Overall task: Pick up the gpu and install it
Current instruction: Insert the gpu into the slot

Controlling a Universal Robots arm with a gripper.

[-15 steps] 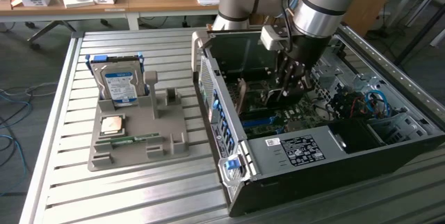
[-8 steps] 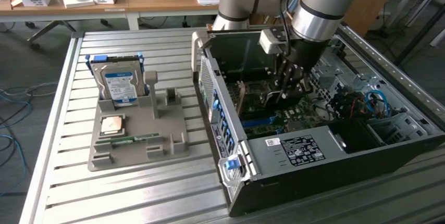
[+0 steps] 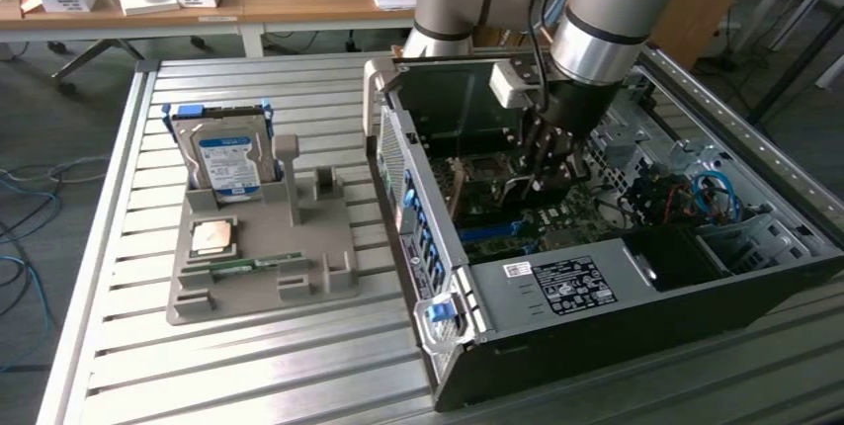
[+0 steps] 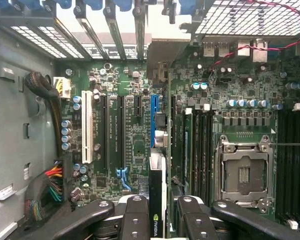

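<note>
Holding the gpu (image 4: 157,192) inside the computer case (image 3: 567,292)
Tool (image 4: 159,210) half-closed, clamping the gpu edge-on, in line with the blue slot (image 4: 153,117).

Soft, even daylight; the slatted table (image 3: 198,366) gleams palely at seven o'clock, and the computer case (image 3: 528,331) lies shadowed inside at three o'clock. In the wrist view, glare whitens the rear slot openings (image 4: 124,30) beyond the dim motherboard (image 4: 134,150).

Exterior view: computer case (image 3: 594,277) on table (image 3: 132,247). Parts tray (image 3: 296,247) on table at case's 9 o'clock. On tray: chip (image 3: 213,236) mid-tray, hard drive (image 3: 227,158) at its 12 o'clock, memory stick (image 3: 251,267) at its 5 o'clock. Inside case, graphics card (image 4: 157,185) sits between the fingers of the gripper (image 4: 160,220), over motherboard (image 4: 129,145).
</note>
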